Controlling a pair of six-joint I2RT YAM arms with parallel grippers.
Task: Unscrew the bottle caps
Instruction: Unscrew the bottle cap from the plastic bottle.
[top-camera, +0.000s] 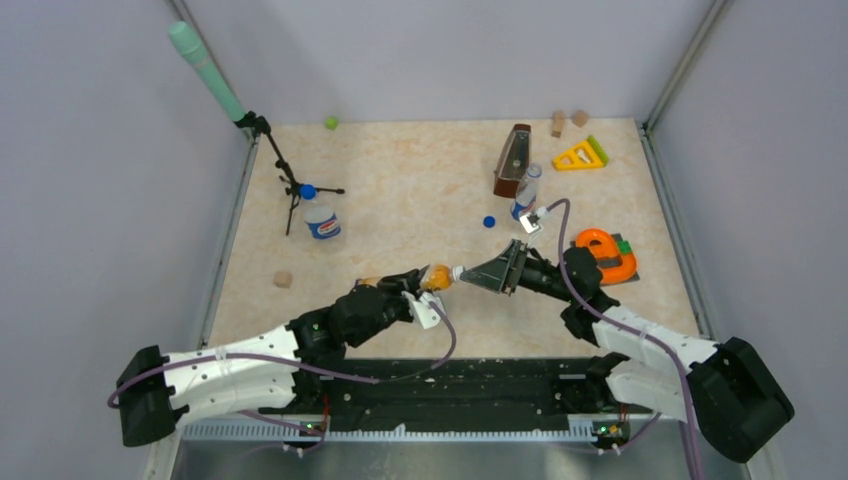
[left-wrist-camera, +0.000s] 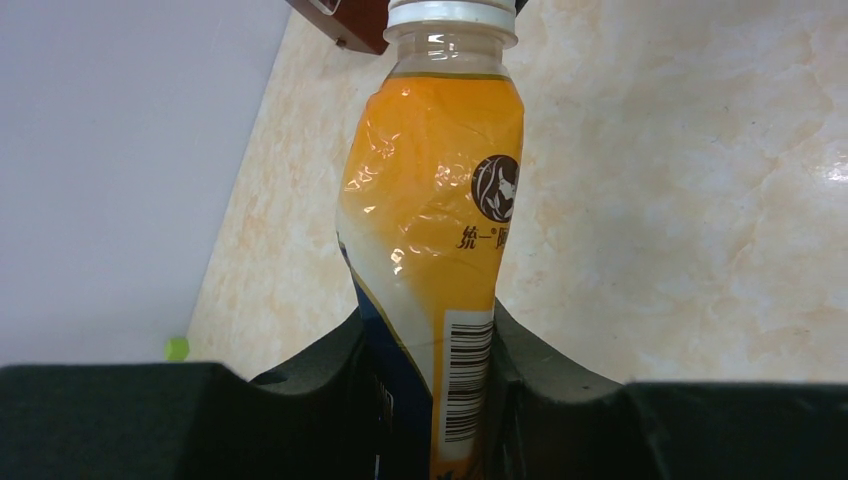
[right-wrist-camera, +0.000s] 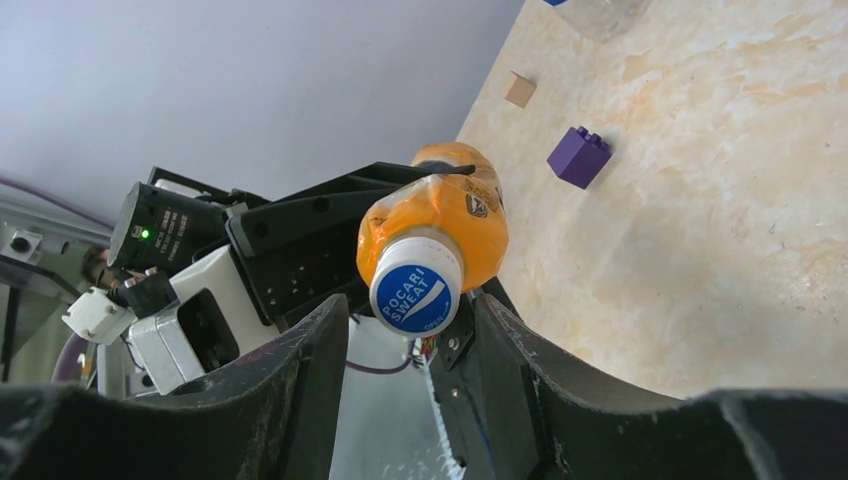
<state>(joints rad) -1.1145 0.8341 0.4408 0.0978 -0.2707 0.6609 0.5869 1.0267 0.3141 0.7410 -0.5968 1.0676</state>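
Note:
My left gripper (top-camera: 428, 283) is shut on the lower body of an orange drink bottle (top-camera: 437, 276), which it holds lying sideways above the table. In the left wrist view the bottle (left-wrist-camera: 440, 220) is pinched and dented between the fingers (left-wrist-camera: 540, 370). Its paler white-blue cap (right-wrist-camera: 417, 290), printed POCARI SWEAT, faces my right gripper (right-wrist-camera: 410, 308). That gripper is open, with a finger on each side of the cap and a gap on the left. A dark blue cap (top-camera: 307, 191) sits on a clear bottle (top-camera: 321, 219). Another dark blue cap (top-camera: 489, 222) lies loose on the table.
A small clear bottle (top-camera: 525, 193) stands by a brown box (top-camera: 513, 160). An orange object (top-camera: 606, 255), a yellow wedge (top-camera: 580, 156), wooden blocks (top-camera: 283, 279) and a tripod (top-camera: 285, 175) with a green microphone are around. A purple cube (right-wrist-camera: 579, 156) lies on the table.

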